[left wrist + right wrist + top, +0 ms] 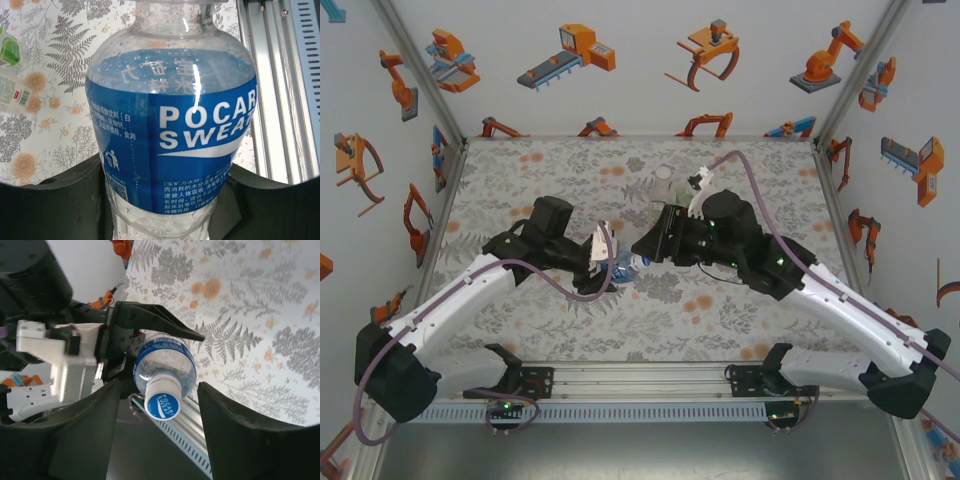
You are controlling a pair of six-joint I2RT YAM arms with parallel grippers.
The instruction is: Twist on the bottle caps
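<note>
Fingers (50, 210) of our left gripper (605, 256) clamp the blue-label bottle (170, 140) over the middle of the bench (520, 180). We see bare floral surface either side. Our right gripper (159, 390) spreads its fingers (250, 435) wide, flanking the seated cap (162, 404) without touching it, high over the bench.

Overhead view looks down; both wrist cameras closely share the blue-label bottle (170, 135).

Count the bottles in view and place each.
2: the blue-label bottle in the left gripper; a white-and-green-label bottle on the table beside it. Others may be hidden.
</note>
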